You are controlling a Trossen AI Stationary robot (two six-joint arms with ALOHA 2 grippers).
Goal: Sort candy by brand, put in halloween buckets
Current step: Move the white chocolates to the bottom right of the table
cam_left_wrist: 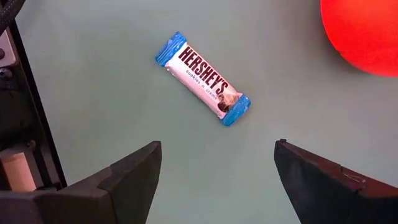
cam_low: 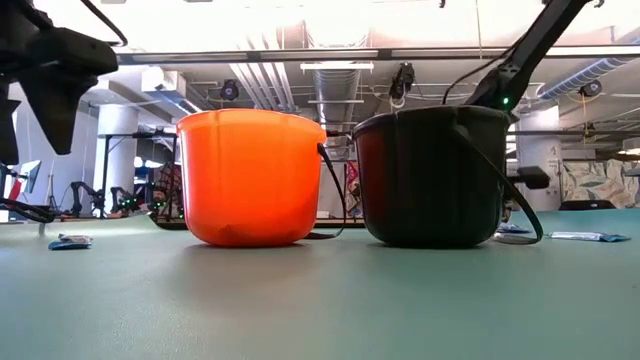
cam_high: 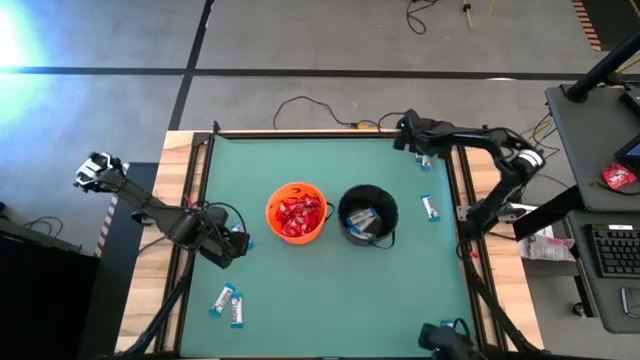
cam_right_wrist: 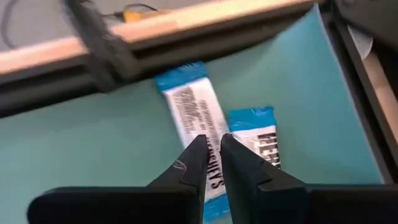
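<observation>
Left hand (cam_left_wrist: 214,165) spread wide over one bar (cam_left_wrist: 203,79); right hand (cam_right_wrist: 212,155) pinched together over two more. Orange bucket (cam_high: 296,213) holds reds, black bucket (cam_high: 368,214) some bars; about six bars left on counter (cam_high: 330,290).

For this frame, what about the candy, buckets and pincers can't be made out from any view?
- Black bucket contents: the high view shows white-and-blue bars inside, too small to count; in the low view the wall hides them.
- Orange bucket: red packets merge into one mass, uncountable.
- Right pincer: fingers nearly together over a bar; whether they pinch it is unclear, and motion blurs the wrapper.
- Bars near the right pincer: too small in the high view.
</observation>
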